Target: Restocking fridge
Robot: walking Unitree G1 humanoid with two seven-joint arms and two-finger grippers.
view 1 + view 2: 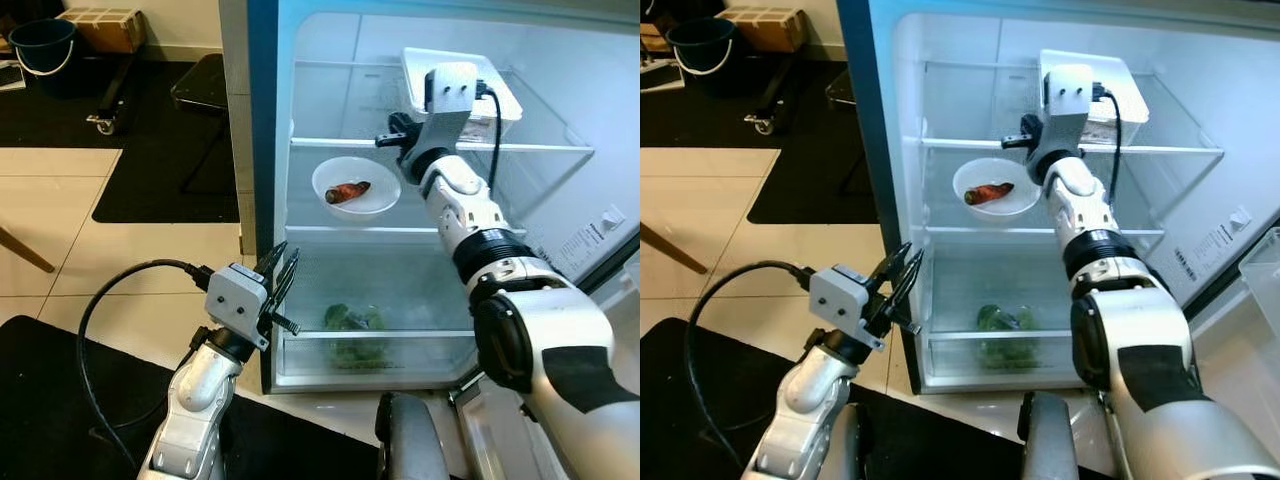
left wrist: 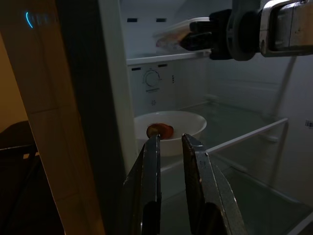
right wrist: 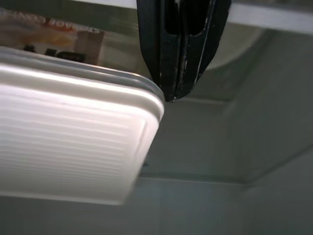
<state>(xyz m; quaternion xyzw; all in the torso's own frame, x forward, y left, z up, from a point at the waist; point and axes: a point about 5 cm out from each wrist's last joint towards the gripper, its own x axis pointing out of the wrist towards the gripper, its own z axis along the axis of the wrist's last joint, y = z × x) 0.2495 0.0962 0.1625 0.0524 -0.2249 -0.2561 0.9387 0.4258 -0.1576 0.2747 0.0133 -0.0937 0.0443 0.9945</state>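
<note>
White plastic formed the container (image 1: 460,85) that stood on the top glass shelf (image 1: 540,147) of the open fridge (image 1: 440,200). It was a shallow rectangular box with rounded corners and a ribbed lid, and a printed label showed through its clear side wall in my right wrist view. My right hand (image 3: 172,95) was raised to that shelf, its two black fingers pressed together with no gap, their tips touching the rim at one corner of the container (image 3: 78,137). The fingers gripped nothing.

On the middle shelf sat a white bowl (image 1: 356,187), round and shallow, holding one reddish-orange piece of food (image 1: 347,191); I could not tell what the food was. In the clear drawer (image 1: 375,345) at the bottom lay a bunch of green leafy vegetables (image 1: 352,322), seen through the drawer front.

My left hand (image 1: 281,275) hung outside the fridge, just beside the left edge of the cabinet at drawer height. Its fingers (image 2: 152,171) stood a narrow gap apart and held nothing; they pointed into the fridge toward the bowl (image 2: 168,129).

Behind, on the floor, stood a dark bucket (image 1: 42,50) and a cardboard box (image 1: 103,26), well apart from the fridge.
</note>
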